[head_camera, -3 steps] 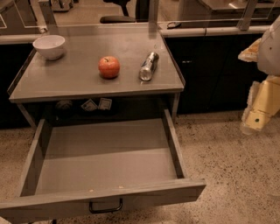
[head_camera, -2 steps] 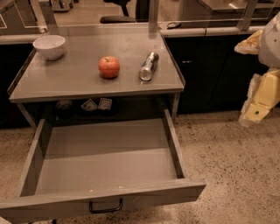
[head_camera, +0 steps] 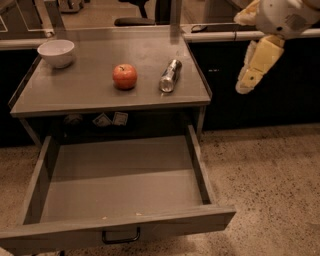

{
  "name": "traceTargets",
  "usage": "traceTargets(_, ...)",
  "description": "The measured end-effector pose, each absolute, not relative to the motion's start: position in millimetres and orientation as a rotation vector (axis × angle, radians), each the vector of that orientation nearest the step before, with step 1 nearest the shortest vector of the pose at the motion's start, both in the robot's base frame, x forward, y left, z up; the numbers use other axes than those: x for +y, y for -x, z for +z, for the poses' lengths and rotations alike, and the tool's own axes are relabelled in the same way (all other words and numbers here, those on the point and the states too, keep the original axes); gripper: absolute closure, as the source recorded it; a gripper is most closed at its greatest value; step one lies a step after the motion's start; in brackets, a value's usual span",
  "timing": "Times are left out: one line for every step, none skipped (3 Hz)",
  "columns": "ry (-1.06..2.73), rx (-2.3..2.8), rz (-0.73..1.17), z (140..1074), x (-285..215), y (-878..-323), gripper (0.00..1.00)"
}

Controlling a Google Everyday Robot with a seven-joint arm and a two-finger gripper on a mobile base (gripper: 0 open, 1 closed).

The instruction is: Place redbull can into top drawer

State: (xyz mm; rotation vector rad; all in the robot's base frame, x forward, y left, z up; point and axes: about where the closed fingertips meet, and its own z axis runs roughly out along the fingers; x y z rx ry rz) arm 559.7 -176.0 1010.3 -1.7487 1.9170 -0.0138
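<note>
The redbull can [head_camera: 170, 76] lies on its side on the grey tabletop [head_camera: 90, 92], near the right edge, just right of a red apple [head_camera: 124, 76]. The top drawer [head_camera: 120, 185] is pulled wide open below the tabletop and nothing lies in it; its flat front panel carries a small black handle [head_camera: 121, 237]. My gripper [head_camera: 246, 85] hangs from the white and cream arm [head_camera: 282, 15] at the upper right. It is off the table's right side, apart from the can and well above tabletop level. It holds nothing that I can see.
A white bowl [head_camera: 56, 52] stands at the tabletop's back left. Dark cabinets [head_camera: 270, 110] under a counter run behind and to the right of the table. Speckled floor [head_camera: 270, 190] lies right of the drawer. Small items [head_camera: 111, 119] hang under the tabletop.
The arm and gripper have moved up and to the left, closer to the table's right edge. The can, apple, bowl and drawer have not moved.
</note>
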Motion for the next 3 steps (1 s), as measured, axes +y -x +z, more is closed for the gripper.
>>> traceTargets(1.752,1.966,-0.061,1005,-151,-621,0.0)
traceTargets(1.757,2.079,-0.163,977,-130,-683,0.0)
traceTargets(1.755,2.076,-0.16,977,-130,-682,0.0)
